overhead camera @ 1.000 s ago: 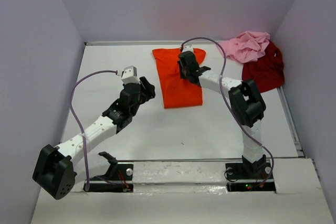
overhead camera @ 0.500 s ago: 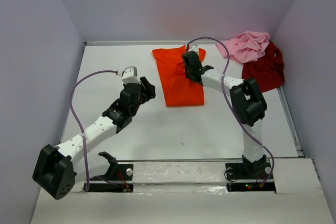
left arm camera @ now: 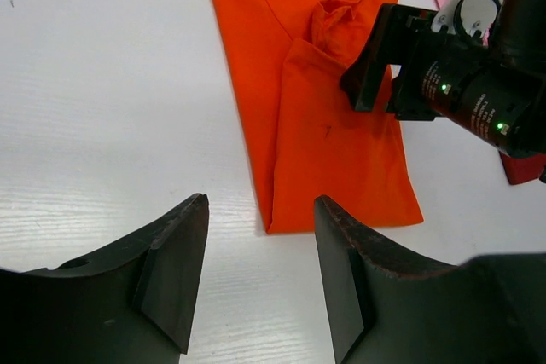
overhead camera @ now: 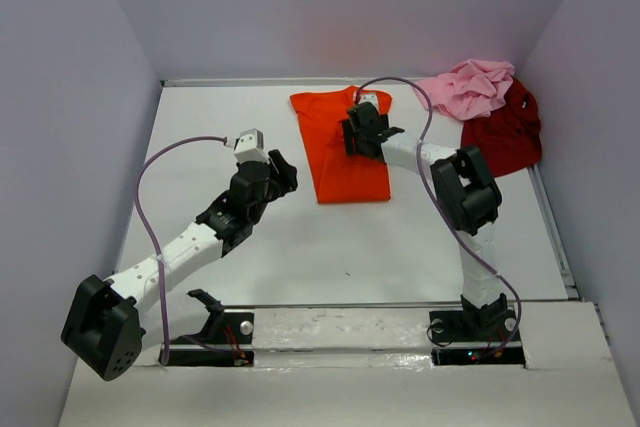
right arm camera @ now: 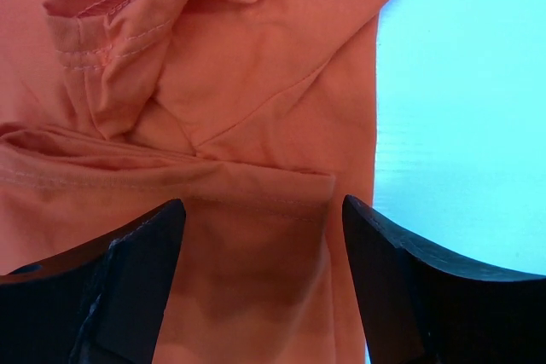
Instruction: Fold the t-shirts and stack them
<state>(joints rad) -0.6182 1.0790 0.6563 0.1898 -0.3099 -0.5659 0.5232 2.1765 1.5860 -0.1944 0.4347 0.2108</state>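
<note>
White tabletop (overhead camera: 350, 247) holds the orange t-shirt (overhead camera: 335, 167) directly beneath our right gripper (right arm camera: 256, 228), jaws spread over a sleeve seam (right arm camera: 256, 178). Our left gripper (left arm camera: 260, 199), also spread, hovers just short of the hem corner (left arm camera: 268, 228). The pink t-shirt (overhead camera: 470, 87) and dark red t-shirt (overhead camera: 505, 137) lie crumpled beyond the right gripper. We judge the side folds done. Next, pinch the shirt and fold it further.

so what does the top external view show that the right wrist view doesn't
Only top external: the pink t-shirt and dark red t-shirt heaped at the far right, the left tool off to one side, and the whole outline of the orange t-shirt, a long folded strip. Only right wrist: seam stitching and a bunched fold of cloth ahead of the fingers. Both: the orange t-shirt, the right tool open over it, and the white table beside it.
</note>
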